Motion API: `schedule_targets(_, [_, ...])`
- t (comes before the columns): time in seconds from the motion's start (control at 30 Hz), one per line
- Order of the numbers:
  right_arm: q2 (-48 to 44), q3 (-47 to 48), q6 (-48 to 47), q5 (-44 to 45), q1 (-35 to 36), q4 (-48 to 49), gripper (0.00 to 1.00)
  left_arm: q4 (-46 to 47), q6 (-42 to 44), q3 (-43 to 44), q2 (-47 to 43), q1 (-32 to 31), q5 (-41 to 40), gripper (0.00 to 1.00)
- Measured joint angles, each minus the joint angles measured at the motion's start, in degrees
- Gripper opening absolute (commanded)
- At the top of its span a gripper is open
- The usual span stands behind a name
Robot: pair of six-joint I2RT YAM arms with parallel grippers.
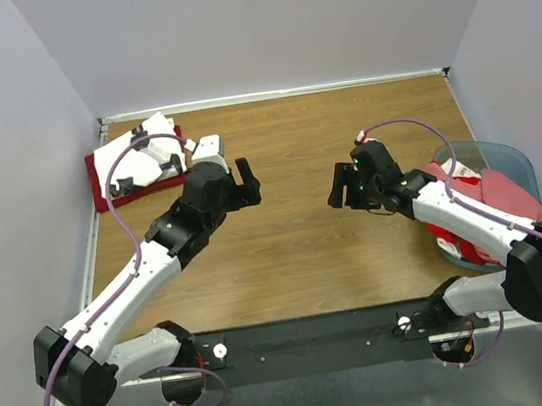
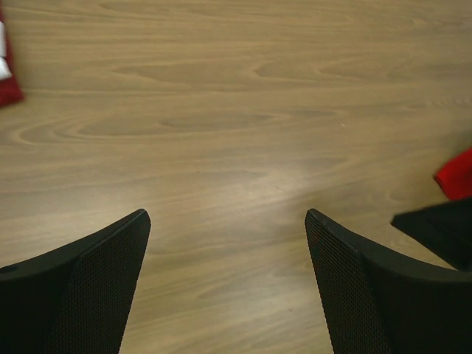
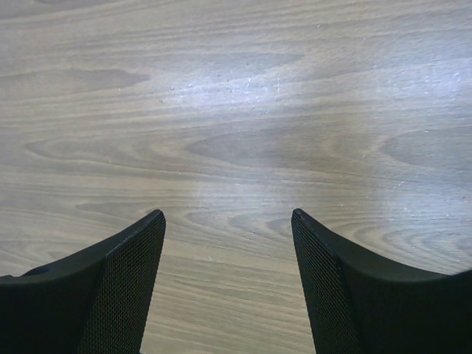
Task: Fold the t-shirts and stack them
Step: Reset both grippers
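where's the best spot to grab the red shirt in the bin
Probably a raised fold atop the red shirt, right gripper coming straight down: the teal bin walls block the sides and the cloth lies heaped.

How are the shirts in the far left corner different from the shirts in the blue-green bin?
The corner shirts lie fairly flat, stacked on the bare table. The bin shirts sit bunched in a heap inside the teal bin. The corner shirts show white on top of dark red, while the bin shirts are mostly red with bits of white. Both piles mix red and white cloth.
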Motion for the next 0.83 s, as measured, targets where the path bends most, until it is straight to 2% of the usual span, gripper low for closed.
schedule_targets(0.1, [-0.9, 0.0, 0.0, 1.0, 0.0, 0.0, 0.77, 0.1, -2.3, -0.8, -0.7, -4.1, -1.1, 0.93])
schedule_targets(0.2, [-1.7, 0.0, 0.1, 1.7, 0.0, 0.0, 0.77, 0.5, -3.4, -0.7, -1.0, -5.1, -2.6, 0.94])
schedule_targets(0.4, [-4.3, -0.7, 0.5, 3.0, 0.0, 0.1, 0.77, 0.8, -3.9, -0.7, -1.0, -5.4, -4.8, 0.98])
schedule_targets(0.83, [-8.3, -2.3, 0.5, 4.7, 0.0, 0.1, 0.77, 2.9, -4.0, -0.8, -4.3, -5.4, -5.7, 0.98])
